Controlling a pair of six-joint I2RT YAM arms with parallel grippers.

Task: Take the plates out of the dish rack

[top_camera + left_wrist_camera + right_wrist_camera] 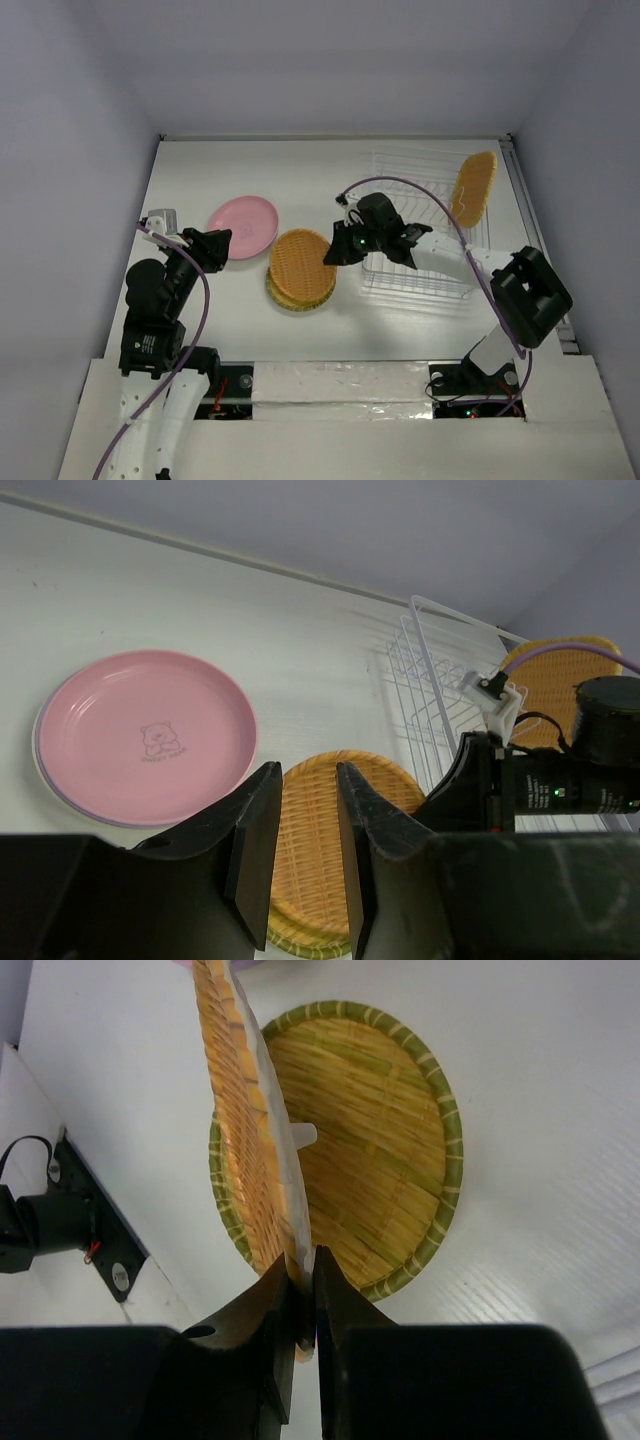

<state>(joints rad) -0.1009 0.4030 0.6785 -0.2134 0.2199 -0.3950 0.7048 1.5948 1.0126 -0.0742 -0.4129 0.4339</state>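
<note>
Right tool (302, 1278) pinches plate (245, 1110) over stack (390, 1130) (rack (420, 285) beside)

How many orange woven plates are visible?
2: a plate upright in the dish rack, a plate held in the right gripper. Others may hide underneath.
</note>
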